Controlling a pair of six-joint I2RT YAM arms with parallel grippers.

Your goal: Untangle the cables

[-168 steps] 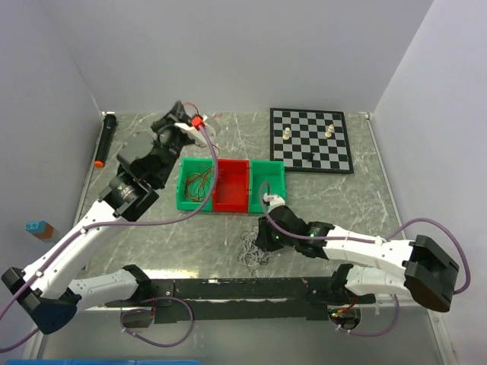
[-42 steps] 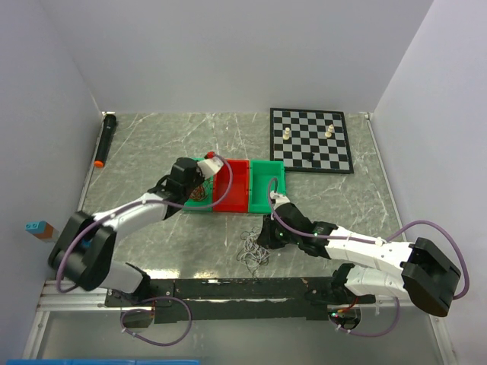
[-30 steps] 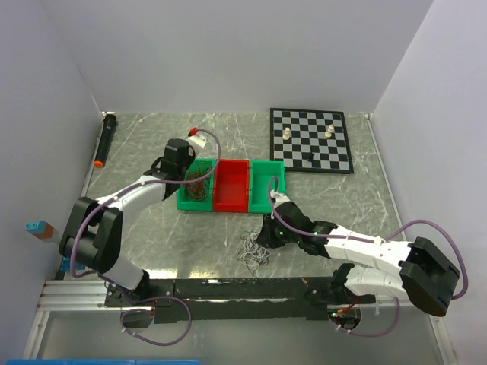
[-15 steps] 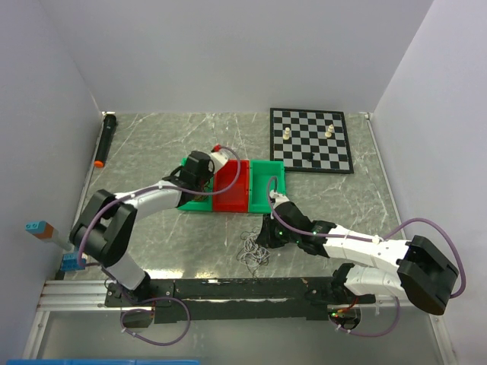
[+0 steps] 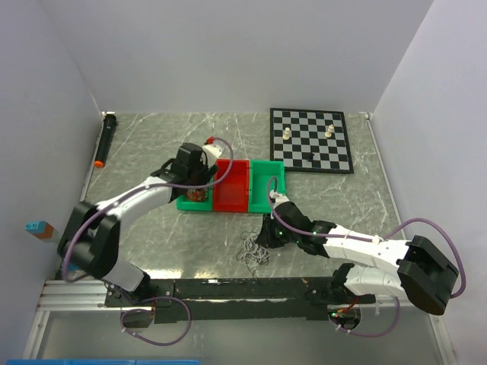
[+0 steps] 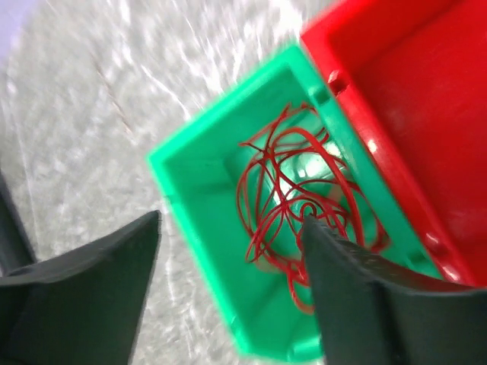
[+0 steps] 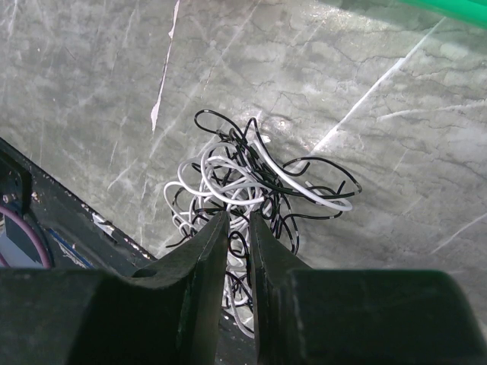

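Left jaws opened above cables (image 6: 283, 173) in bin (image 6: 204, 228)

No words, numbers, labels or signs can be read on anything in these views.

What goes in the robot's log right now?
left jaws: open above red wires in green bin | right jaws: part open at black-white tangle on table

red cables (image 6: 297, 199) curl loosely in the green bin (image 6: 199, 199) while white-and-black cables (image 7: 242, 182) lie tangled on the table (image 7: 99, 68).
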